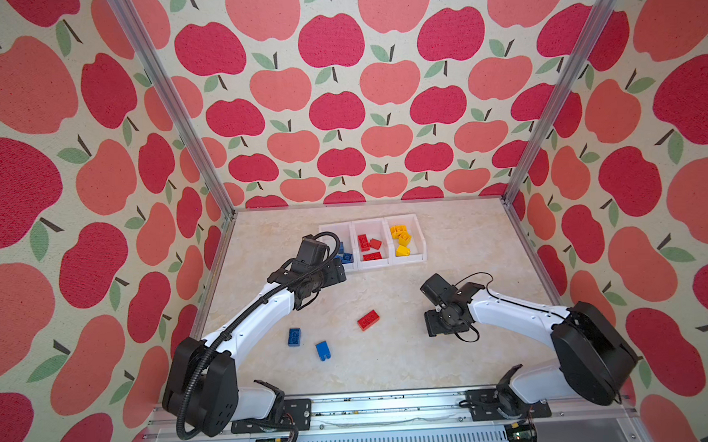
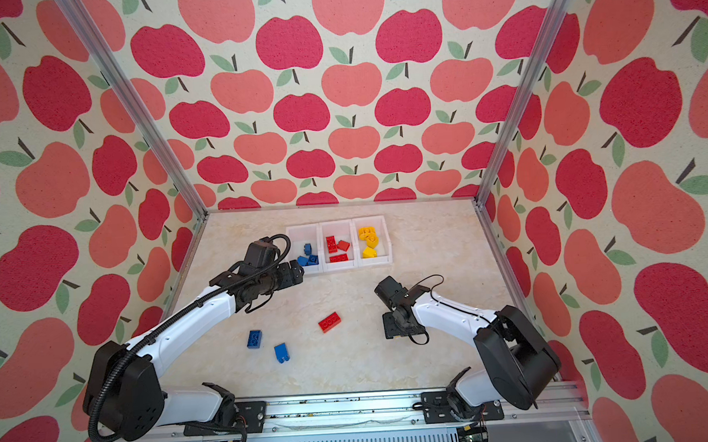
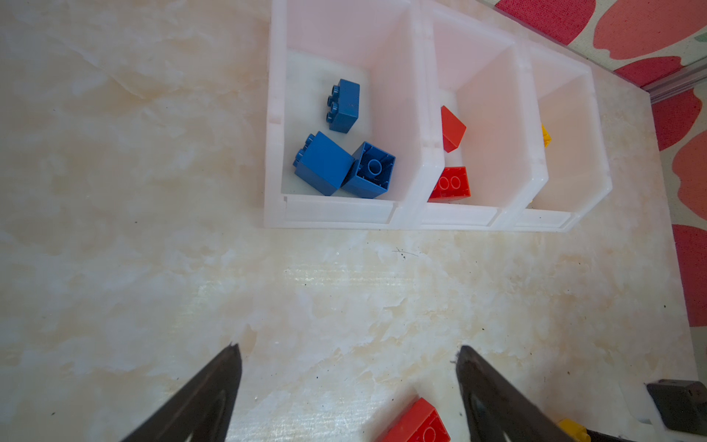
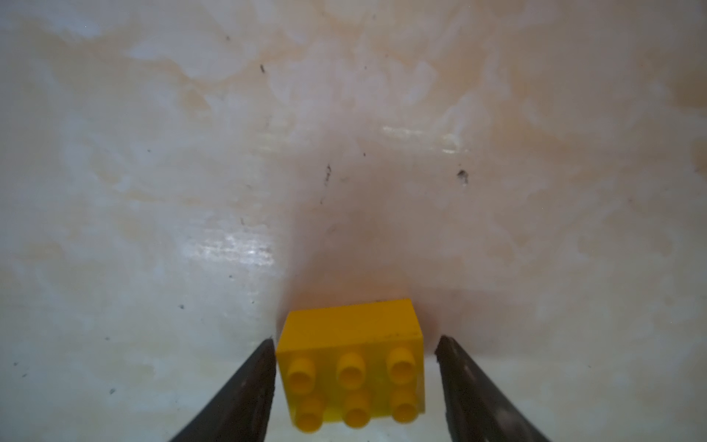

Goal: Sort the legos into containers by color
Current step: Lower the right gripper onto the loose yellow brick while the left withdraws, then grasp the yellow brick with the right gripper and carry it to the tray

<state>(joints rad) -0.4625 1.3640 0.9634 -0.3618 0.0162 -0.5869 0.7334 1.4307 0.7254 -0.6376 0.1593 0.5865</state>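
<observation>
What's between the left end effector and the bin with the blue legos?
Only bare tabletop, as the left wrist view shows; the open left end effector hovers short of that bin.

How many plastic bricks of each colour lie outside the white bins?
Blue studded plastic bricks: 2
Red oblong studded plastic brick: 1
Yellow studded plastic brick, between the right jaws: 1
Total: 4

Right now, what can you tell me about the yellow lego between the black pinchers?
The yellow lego is a smooth plastic brick, oblong, with six studs in two rows of three. It seems to rest on the marbled table, studs facing the wrist camera. It sits between the fingers of the right gripper: one looks about touching, the other leaves a small gap.
</observation>
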